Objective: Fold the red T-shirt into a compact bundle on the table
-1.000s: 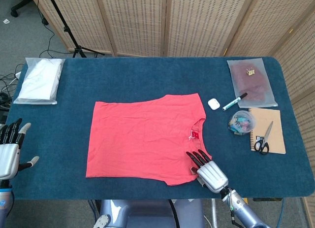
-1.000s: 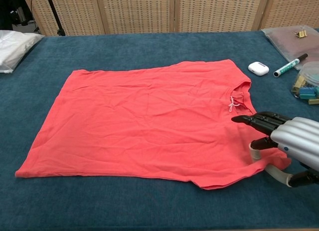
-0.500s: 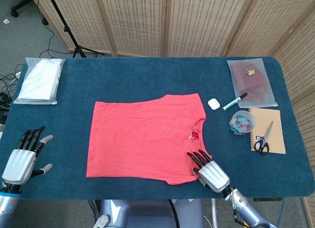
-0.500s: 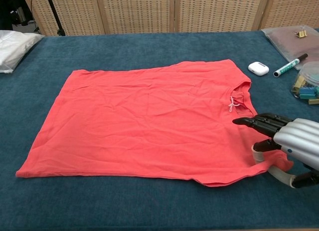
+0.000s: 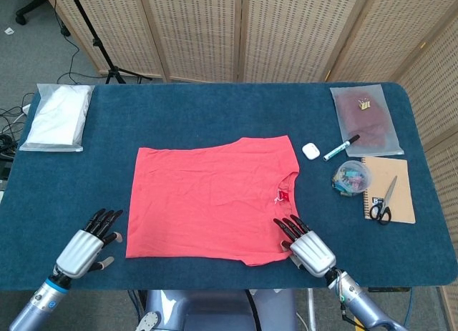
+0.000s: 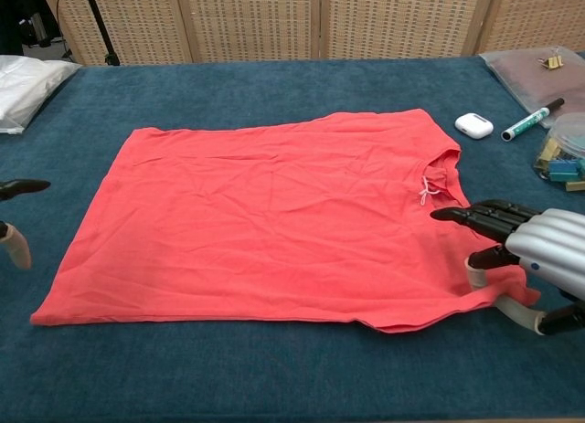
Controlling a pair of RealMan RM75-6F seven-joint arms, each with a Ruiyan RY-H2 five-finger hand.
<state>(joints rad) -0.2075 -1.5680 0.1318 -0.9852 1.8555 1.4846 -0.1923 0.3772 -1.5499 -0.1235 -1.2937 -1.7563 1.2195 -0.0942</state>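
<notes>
The shirt (image 5: pixel 212 200) lies flat and unfolded in the middle of the table (image 5: pixel 215 113), collar toward the robot's right, hem toward its left. The main change over the last second is on the left: the left hand (image 5: pixel 87 243), which was raised over the table's left end, has swung in over the cloth-covered top and now sits just beside the shirt's near hem corner, not yet touching it. Its fingers point toward the shirt, lying loosely together with the thumb out to the side, and it holds nothing; the chest view catches only its fingertips (image 6: pixel 23 186) at the frame edge. The right hand (image 5: pixel 306 245) has barely moved: it stays at the near shoulder, by the sleeve, with fingers stretched forward over the fabric and the thumb low beside the sleeve edge. It already pinches the cloth between thumb and fingers; the sleeve edge looks slightly drawn toward it in the chest view. Judged from this, both hands are lining up on the near long edge, probably to lift it and fold it away across the shirt. No fold is made yet, so the task is at its start. The earbud case (image 5: pixel 310 151) and pen (image 5: pixel 341 147) lie beyond the collar, apart from the shirt.
</notes>
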